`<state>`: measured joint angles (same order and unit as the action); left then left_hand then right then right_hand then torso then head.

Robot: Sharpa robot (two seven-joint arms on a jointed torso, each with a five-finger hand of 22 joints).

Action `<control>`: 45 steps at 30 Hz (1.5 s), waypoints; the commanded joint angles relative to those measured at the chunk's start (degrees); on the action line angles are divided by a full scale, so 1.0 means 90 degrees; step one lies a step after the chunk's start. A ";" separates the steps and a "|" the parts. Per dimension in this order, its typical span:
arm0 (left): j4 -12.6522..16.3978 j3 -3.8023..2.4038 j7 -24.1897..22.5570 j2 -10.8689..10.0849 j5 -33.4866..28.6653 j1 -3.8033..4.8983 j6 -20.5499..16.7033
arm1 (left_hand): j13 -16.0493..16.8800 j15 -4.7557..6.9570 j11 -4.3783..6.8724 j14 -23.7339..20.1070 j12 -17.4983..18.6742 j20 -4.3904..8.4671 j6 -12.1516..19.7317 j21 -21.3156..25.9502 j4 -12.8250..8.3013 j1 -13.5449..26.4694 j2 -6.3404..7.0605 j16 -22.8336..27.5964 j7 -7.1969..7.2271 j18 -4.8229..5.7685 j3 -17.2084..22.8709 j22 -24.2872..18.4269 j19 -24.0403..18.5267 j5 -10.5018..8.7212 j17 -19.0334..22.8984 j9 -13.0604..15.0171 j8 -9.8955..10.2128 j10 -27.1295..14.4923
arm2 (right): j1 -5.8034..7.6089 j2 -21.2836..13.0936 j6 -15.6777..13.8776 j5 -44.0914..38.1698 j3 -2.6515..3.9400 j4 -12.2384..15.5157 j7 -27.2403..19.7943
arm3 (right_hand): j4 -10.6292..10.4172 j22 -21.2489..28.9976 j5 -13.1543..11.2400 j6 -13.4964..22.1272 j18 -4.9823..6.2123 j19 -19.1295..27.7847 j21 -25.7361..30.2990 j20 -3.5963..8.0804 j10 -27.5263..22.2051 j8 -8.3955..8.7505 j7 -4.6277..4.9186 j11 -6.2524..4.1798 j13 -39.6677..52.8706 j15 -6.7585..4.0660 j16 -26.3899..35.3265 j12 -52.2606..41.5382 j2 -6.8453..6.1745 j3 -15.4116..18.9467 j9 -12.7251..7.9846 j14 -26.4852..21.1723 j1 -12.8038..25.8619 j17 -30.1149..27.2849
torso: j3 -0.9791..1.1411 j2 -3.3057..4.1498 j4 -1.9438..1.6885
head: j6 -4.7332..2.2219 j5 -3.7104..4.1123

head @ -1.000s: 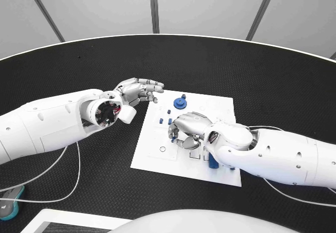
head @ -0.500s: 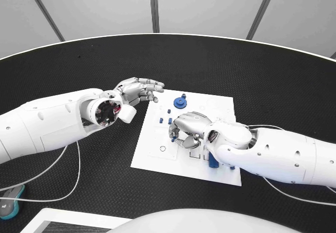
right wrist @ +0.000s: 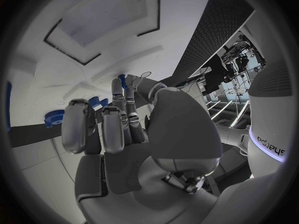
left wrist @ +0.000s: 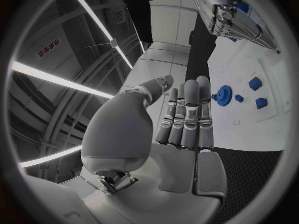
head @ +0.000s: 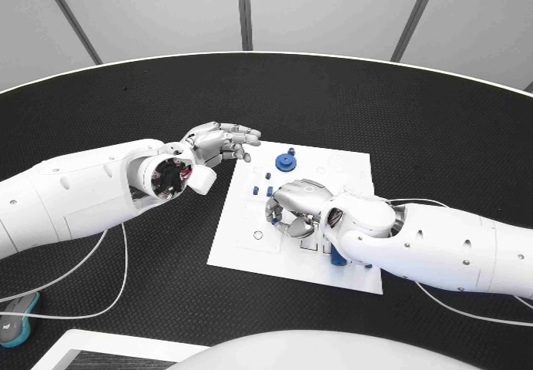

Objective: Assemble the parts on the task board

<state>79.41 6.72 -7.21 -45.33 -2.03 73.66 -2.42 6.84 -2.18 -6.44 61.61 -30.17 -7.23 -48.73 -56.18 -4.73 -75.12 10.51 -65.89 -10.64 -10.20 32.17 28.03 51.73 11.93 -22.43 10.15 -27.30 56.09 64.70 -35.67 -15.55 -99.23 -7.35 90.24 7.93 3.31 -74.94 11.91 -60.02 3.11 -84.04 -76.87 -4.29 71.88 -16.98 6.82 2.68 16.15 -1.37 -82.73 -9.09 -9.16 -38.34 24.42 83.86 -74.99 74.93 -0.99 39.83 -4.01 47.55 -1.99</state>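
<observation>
The board (head: 291,223) lies mid-table (head: 133,100). The right hand (head: 292,206) hangs over its middle, fingers curled down toward the small blue parts (head: 264,190); I cannot tell whether it pinches one. The left hand (head: 219,143) hovers off the board's far left corner, fingers side by side and slightly bent, holding nothing. A blue gear (head: 286,162) sits near the board's far edge, and a thick blue piece (head: 334,257) lies by the right wrist.
</observation>
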 commanded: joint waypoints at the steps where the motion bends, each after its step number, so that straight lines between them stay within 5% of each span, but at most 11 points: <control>1: -0.0003 0.0000 0.0004 0.0003 0.0000 0.0000 0.0002 | 0.0010 -0.0001 -0.0005 -0.0041 -0.0037 -0.0019 0.0030 0.0006 -0.0003 -0.0012 -0.0049 0.0025 0.0010 -0.0038 -0.0051 -0.0007 0.0031 0.0006 0.0010 -0.0009 0.0036 -0.0031 | -0.0002 0.0010 0.0045 0.0000 -0.0001 -0.0016 0.0016 | -0.0016 -0.0282 0.0031 -0.0013 0.0043 -0.0109 0.0061 0.0036 0.0038 -0.0022 0.0037 0.0018 0.0000 -0.0038 -0.0015 0.0047 0.0014 0.0040 0.0013 0.0395 0.0091 0.0276 | -0.0005 -0.0005 0.0001 | 0.0000 0.0004; 13: -0.0016 0.0000 0.0030 0.0010 0.0000 0.0000 0.0017 | 0.0011 -0.0004 -0.0008 -0.0048 -0.0045 -0.0023 0.0033 0.0018 0.0003 -0.0012 -0.0061 0.0023 0.0008 -0.0039 -0.0059 -0.0015 0.0029 0.0007 0.0015 -0.0008 0.0035 -0.0043 | -0.0005 0.0013 -0.0047 -0.0001 -0.0009 -0.0106 0.0072 | -0.0143 -0.0031 0.0089 0.0741 0.0101 0.0006 0.0378 -0.0144 -0.0721 0.0480 0.0285 0.0309 -0.0236 0.0196 0.0098 0.0584 -0.0174 0.0088 -0.0177 0.0338 0.0375 0.0086 | -0.0002 -0.0005 0.0003 | -0.0012 0.0012; 27: -0.0028 0.0000 0.0064 0.0004 0.0000 0.0000 0.0059 | 0.0011 -0.0004 -0.0008 -0.0048 -0.0045 -0.0023 0.0033 0.0018 0.0003 -0.0012 -0.0061 0.0023 0.0008 -0.0039 -0.0059 -0.0015 0.0029 0.0007 0.0015 -0.0008 0.0035 -0.0043 | -0.0006 -0.0243 -0.0357 -0.0001 -0.0012 0.0212 0.0075 | -0.0124 0.0037 0.0087 0.0855 0.0127 0.0032 0.0464 -0.0168 -0.0891 0.0564 0.0205 0.0291 -0.0313 0.0191 0.0125 0.0591 -0.0259 0.0093 -0.0212 0.0322 0.0391 0.0043 | 0.0004 -0.0011 0.0003 | -0.0025 0.0034; 36: -0.0034 0.0001 0.0070 -0.0020 0.0000 0.0000 0.0078 | 0.0011 -0.0004 -0.0008 -0.0048 -0.0045 -0.0023 0.0033 0.0018 0.0003 -0.0012 -0.0061 0.0023 0.0008 -0.0039 -0.0059 -0.0015 0.0029 0.0007 0.0015 -0.0008 0.0035 -0.0043 | 0.0008 -0.1006 -0.0597 -0.0001 -0.0001 0.0985 0.0258 | -0.0131 0.0034 0.0094 0.0757 0.0128 0.0024 0.0465 -0.0160 -0.0837 0.0518 0.0188 0.0269 -0.0329 0.0174 0.0131 0.0526 -0.0236 0.0086 -0.0191 0.0321 0.0382 0.0034 | -0.0003 -0.0026 0.0018 | -0.0083 0.0122; 39: -0.0045 0.0001 0.0067 -0.0028 0.0000 0.0000 0.0088 | 0.0011 -0.0004 -0.0008 -0.0048 -0.0045 -0.0023 0.0033 0.0018 0.0003 -0.0012 -0.0061 0.0023 0.0008 -0.0039 -0.0059 -0.0015 0.0029 0.0007 0.0015 -0.0008 0.0035 -0.0043 | 0.0089 -0.1420 -0.0648 0.0025 0.0009 0.1247 0.0364 | -0.0166 0.0035 0.0059 0.0699 0.0127 0.0019 0.0469 -0.0154 -0.0805 0.0495 0.0176 0.0261 -0.0345 0.0168 0.0144 0.0499 -0.0280 0.0128 -0.0181 0.0316 0.0442 0.0012 | -0.0008 -0.0037 0.0025 | -0.0118 0.0215; 45: -0.0087 0.0002 0.0064 -0.0022 0.0000 -0.0001 0.0124 | 0.0011 -0.0004 -0.0008 -0.0048 -0.0045 -0.0023 0.0033 0.0018 0.0003 -0.0012 -0.0061 0.0023 0.0008 -0.0039 -0.0059 -0.0015 0.0029 0.0007 0.0015 -0.0008 0.0035 -0.0043 | 0.0303 -0.2138 -0.0734 0.0244 0.0018 0.1302 0.0448 | -0.0252 0.0078 -0.0128 0.0676 0.0136 0.0024 0.0526 -0.0146 -0.0849 0.0506 0.0134 0.0253 -0.0413 0.0161 0.0157 0.0504 -0.0427 0.0235 -0.0188 0.0314 0.0567 -0.0007 | -0.0010 -0.0091 0.0067 | -0.0188 0.0333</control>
<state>78.67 6.74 -6.63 -45.53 -2.03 73.66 -1.34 6.88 -2.18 -6.44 61.61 -30.40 -7.23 -48.74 -56.18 -4.74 -75.12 10.51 -65.89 -10.64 -10.20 31.86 27.96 51.73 11.93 -22.35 10.15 -27.30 56.09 67.19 -52.56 -22.02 -97.19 -7.20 102.13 11.95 1.10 -74.20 11.04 -53.65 4.01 -83.83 -72.20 -5.34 64.24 -12.33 8.19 5.16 12.49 0.09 -81.49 -4.44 -12.78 -36.47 22.74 83.85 -70.02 74.91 -1.06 39.28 -3.61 46.13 0.54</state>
